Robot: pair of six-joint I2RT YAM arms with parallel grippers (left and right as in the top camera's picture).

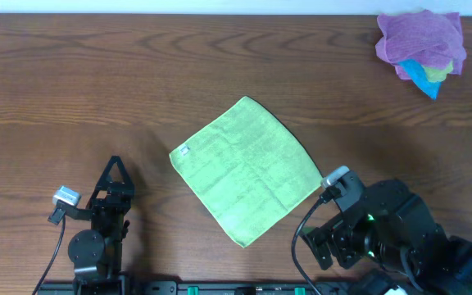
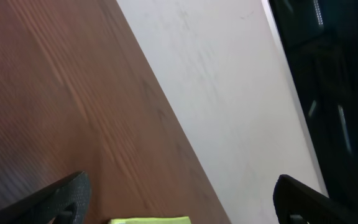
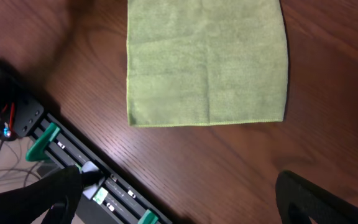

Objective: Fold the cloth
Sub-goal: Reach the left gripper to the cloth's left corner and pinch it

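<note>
The cloth point(image 1: 247, 170) lies spread flat and unfolded on the dark wood-grain table point(image 1: 97, 82). It is a lime-green rectangle of napped microfibre, turned like a diamond, with one corner toward the arms and one away. A small white tag point(image 1: 183, 151) marks its left corner. Faint creases cross the pile, and the hemmed edges look straight and clean.

Being slightly oblong, the cloth has a long axis, from far left to near right. Its diagonals run toward and away from the robot, and left to right. The right gripper point(image 3: 179, 180) sits just off the cloth's right corner, close beside it but not touching. In its own camera the two dark fingers are spread wide with nothing between them, and the cloth's near edge runs squarely across the view ahead. The left gripper point(image 1: 113, 176) stands well apart from the tagged corner, also spread and empty, with only a sliver of green at the bottom of its view.

No fold has been started. By position, the right arm is the better placed to pinch a corner first.

Far beyond the cloth's right corner sits a crumpled heap point(image 1: 422, 41) of purple, blue and yellow fabric.
</note>
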